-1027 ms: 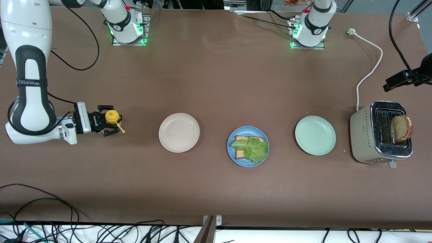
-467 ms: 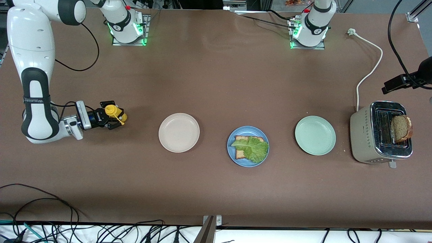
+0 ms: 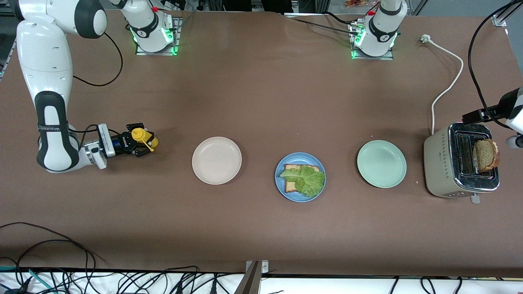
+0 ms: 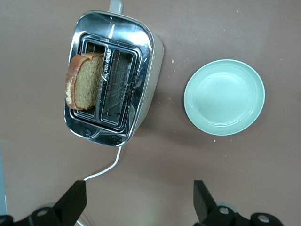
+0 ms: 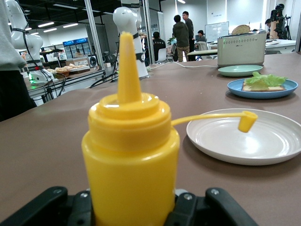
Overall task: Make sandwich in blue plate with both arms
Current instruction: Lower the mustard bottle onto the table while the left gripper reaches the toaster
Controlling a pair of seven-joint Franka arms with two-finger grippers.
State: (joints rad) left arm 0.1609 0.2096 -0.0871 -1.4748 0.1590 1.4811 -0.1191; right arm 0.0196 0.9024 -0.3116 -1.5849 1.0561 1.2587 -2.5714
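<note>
The right gripper (image 3: 137,141) sits low at the right arm's end of the table, its black fingers clamped on the smooth body of a yellow squeeze bottle (image 3: 144,139). The bottle stands upright with a tapered nozzle and a small cap dangling from a thin strap. Just beside it, toward the table's middle, lies a round cream-white plate (image 3: 216,160) with a shallow raised rim and a glossy surface.

The sky-blue plate (image 3: 300,196) rests at the table's centre, a little nearer the front camera than the cream one. On it lies one square slice of speckled brown bread (image 3: 291,187), largely covered by a ruffled green lettuce leaf (image 3: 305,179).

Toward the left arm's end are a mint-green plate (image 3: 381,163) and a shiny chrome-topped toaster (image 3: 439,163) with a crusty brown slice (image 3: 485,154) standing in one slot. The left gripper (image 4: 141,202) hangs above the toaster, its fingers spread wide and holding nothing.
</note>
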